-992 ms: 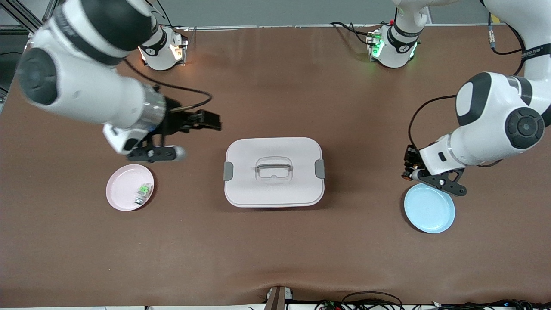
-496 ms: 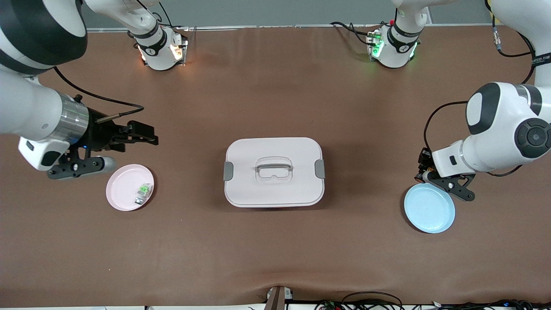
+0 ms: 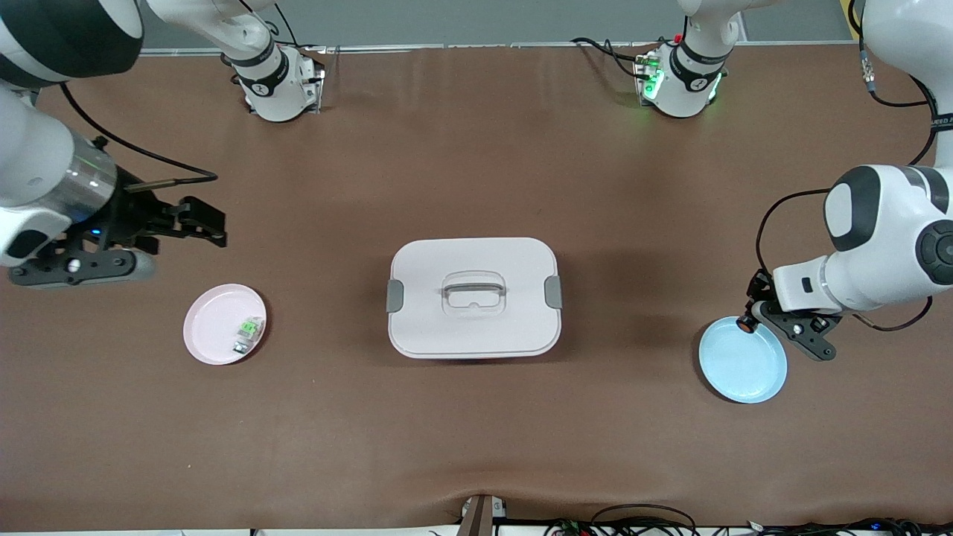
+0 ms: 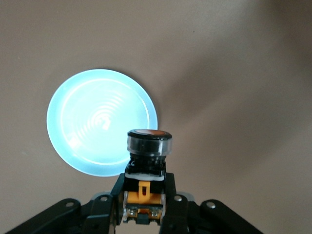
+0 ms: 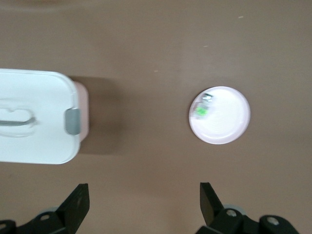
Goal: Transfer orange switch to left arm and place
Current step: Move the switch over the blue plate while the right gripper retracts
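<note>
Orange switch (image 4: 147,168) clamped in my left gripper (image 4: 146,204).
It hangs over the blue plate's (image 3: 744,368) rim; my right gripper (image 5: 141,200) gapes empty; no readable writing.

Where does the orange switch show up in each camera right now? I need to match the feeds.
Front view: orange switch in the shut left gripper, over the rim of the blue plate.
Left wrist view: switch clamped between the fingers, at the blue plate's edge.
Right wrist view: not in it; only the box and pink plate.
Shared landmark: the blue plate, front and left wrist views.
</note>
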Robot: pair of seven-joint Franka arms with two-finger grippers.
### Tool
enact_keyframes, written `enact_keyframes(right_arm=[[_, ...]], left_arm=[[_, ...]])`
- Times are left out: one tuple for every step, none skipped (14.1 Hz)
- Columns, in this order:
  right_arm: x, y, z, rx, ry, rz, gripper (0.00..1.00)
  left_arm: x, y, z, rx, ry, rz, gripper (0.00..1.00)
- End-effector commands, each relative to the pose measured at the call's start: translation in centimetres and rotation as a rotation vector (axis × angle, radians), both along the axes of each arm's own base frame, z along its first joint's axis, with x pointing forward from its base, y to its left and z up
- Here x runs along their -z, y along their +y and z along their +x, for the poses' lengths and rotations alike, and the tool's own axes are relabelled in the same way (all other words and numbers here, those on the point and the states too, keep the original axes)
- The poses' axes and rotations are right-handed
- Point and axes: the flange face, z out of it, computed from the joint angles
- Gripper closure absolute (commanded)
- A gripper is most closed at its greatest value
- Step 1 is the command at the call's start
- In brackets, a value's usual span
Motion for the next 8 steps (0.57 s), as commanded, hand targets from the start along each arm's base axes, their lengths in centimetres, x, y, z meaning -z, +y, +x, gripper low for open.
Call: enact_keyframes(right_arm=[[-0.8, -0.2, -0.5, -0.003, -0.031, -0.125, 0.0], [-0.9, -0.1, -0.6, -0.004, -0.031, -0.129, 0.0], [-0.9, -0.4, -0.6, 0.012, -0.032, -0.13, 0.0], [-1.4, -0.4, -0.9, 0.013, -0.033, -0.122, 0.0], [-2.3, -1.1, -1.4, 0.012, -0.038, -0.098, 0.0], [-2.4, -1.9, -1.6, 0.029, -0.018, -0.066, 0.0], [-2.2, -3.1, -1.7, 0.052, 0.015, -0.018, 0.0], [-2.3, -4.2, -1.7, 0.066, 0.029, 0.028, 0.0]], left_arm=[[1.4, 1.1, 0.4, 0.114, -0.032, 0.004, 1.0], [1.7, 1.6, 0.7, 0.162, -0.049, -0.001, 1.0], [2.2, 1.8, 0.9, 0.216, -0.064, -0.005, 1.0], [2.6, 2.0, 1.2, 0.267, -0.082, -0.008, 1.0], [3.4, 2.7, 1.4, 0.303, -0.092, -0.012, 1.0], [4.1, 3.2, 1.6, 0.346, -0.098, -0.014, 1.0], [4.7, 3.5, 1.8, 0.405, -0.108, -0.012, 1.0], [5.2, 4.1, 2.0, 0.471, -0.116, -0.006, 1.0]])
